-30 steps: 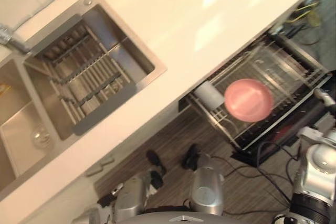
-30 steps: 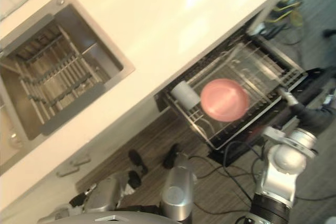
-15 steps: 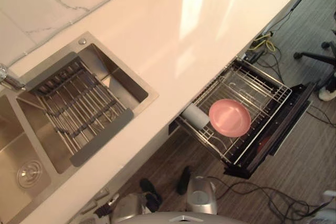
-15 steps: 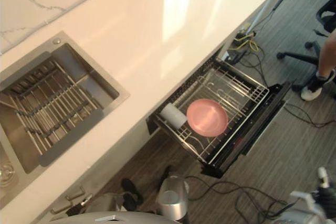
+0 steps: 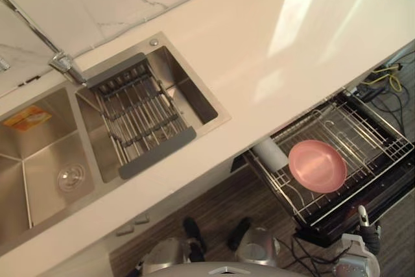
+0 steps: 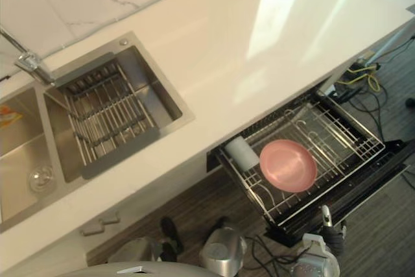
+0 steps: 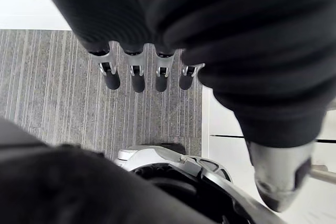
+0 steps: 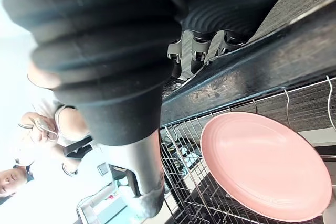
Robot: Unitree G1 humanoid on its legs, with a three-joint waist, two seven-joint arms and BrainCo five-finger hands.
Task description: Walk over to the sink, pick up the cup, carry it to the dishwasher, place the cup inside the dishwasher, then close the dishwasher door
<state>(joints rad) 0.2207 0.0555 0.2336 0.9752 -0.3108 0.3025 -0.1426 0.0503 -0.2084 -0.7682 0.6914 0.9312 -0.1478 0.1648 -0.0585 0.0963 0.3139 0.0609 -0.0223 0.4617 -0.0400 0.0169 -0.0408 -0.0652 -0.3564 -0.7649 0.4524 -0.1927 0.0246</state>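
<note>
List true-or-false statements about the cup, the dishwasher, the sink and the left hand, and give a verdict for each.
1. The cup lies in the dishwasher rack beside the pink plate. True.
2. The dishwasher door is shut. False: it is open, with the rack pulled out.
3. The left hand holds the cup. False: its fingers are straight and hold nothing.
4. A slatted drying rack lies over the sink basin nearer the dishwasher. True.
</note>
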